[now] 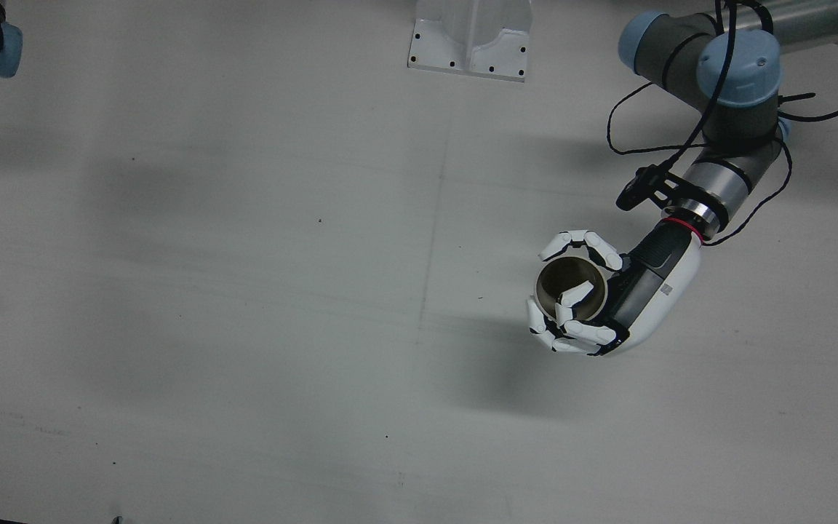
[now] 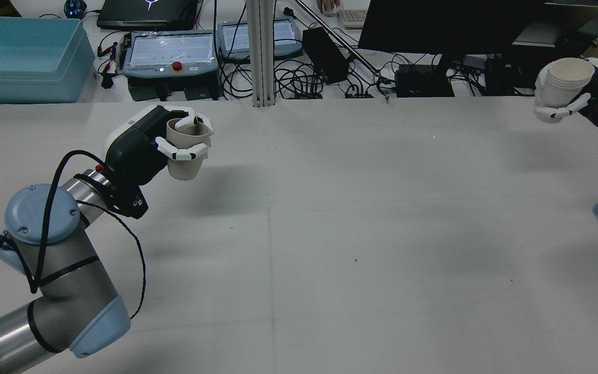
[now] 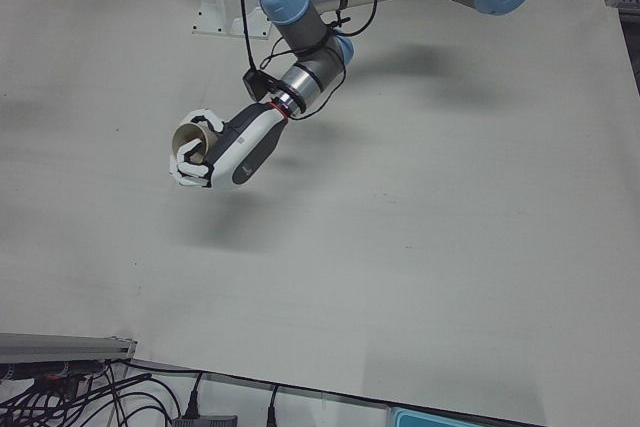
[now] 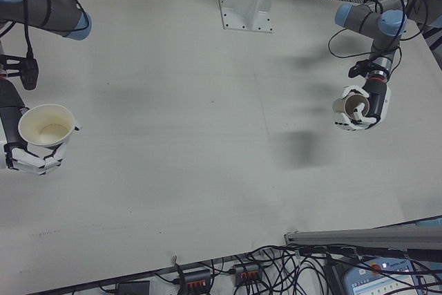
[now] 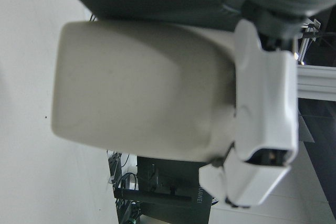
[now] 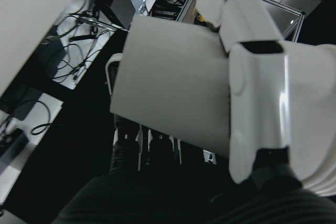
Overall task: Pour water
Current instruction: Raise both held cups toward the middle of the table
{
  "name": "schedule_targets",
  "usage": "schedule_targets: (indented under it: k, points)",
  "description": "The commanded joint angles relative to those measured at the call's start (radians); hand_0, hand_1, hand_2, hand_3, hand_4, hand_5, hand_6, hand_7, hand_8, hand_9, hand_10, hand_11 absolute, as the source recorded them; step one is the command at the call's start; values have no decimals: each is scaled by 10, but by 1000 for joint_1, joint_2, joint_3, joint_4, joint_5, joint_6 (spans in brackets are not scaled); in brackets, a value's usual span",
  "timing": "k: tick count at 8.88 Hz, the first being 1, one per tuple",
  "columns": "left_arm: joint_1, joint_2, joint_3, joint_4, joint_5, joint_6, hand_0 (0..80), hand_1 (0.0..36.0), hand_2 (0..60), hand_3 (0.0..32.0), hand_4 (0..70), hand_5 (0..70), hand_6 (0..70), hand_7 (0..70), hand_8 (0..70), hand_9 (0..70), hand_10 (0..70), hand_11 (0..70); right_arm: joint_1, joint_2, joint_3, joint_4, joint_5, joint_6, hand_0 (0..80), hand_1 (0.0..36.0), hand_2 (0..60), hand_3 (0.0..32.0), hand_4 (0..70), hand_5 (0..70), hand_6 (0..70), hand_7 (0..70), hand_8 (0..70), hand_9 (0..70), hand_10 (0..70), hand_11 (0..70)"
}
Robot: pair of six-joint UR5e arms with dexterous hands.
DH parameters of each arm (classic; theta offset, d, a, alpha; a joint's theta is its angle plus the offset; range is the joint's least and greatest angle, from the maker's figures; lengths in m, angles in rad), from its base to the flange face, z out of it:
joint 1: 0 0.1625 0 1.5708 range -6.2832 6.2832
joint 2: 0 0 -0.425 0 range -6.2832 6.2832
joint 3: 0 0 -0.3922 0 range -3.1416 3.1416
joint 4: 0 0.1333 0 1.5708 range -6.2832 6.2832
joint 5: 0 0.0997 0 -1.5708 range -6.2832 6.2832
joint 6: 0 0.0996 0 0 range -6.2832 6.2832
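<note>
Cups are both off the table (image 2: 330, 234) and well apart: I have my left hand (image 2: 146, 143) wrapped around the brown cup (image 2: 187, 148), one finger hooked over its rim to steady it, mouth up so nothing spills, while my right hand (image 2: 584, 101) grips the white cup (image 2: 563, 80) upright at the far side, ready to be brought together for pouring

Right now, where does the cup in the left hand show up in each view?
Front view: right of centre, cup.
Rear view: upper left.
Left-front view: upper left.
Right-front view: right side.
Left hand view: fills the frame.
Right hand view: not in it.
Shared landmark: the left hand wrapped around it.
</note>
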Motion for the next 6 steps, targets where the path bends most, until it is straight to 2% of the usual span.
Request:
schedule_targets:
  k: [1,2,3,4,5,6]
  points:
    - [2,-154,130,50,74,11,795,352,600,0,700,700,700,700,700,700,700,700,46,200,283,-350,-6,-63,800,360,600,0,700,700,700,700,700,700,673,700]
    - [26,-151,130,50,72,14,797,333,600,0,700,700,700,700,700,700,700,700,46,284,387,-493,-6,-169,800,360,600,0,700,700,700,700,700,700,692,700]
    - [61,-152,130,52,69,19,800,306,600,0,700,700,700,700,700,700,700,700,22,414,483,-665,-4,-314,800,360,600,0,700,700,700,700,700,700,692,700]
    - [89,-154,130,53,66,28,800,301,600,0,700,700,700,700,700,700,700,700,-34,517,518,-787,5,-417,800,360,600,0,700,700,700,700,700,700,692,700]
    - [101,-157,124,53,60,29,800,303,600,0,700,700,700,700,700,700,700,700,-135,555,512,-820,17,-511,800,360,600,0,700,700,700,700,700,700,700,700]
    - [107,-158,108,53,60,29,800,304,600,0,694,700,700,700,700,700,700,700,-249,546,512,-838,104,-605,800,360,600,0,700,700,700,700,700,700,700,700]
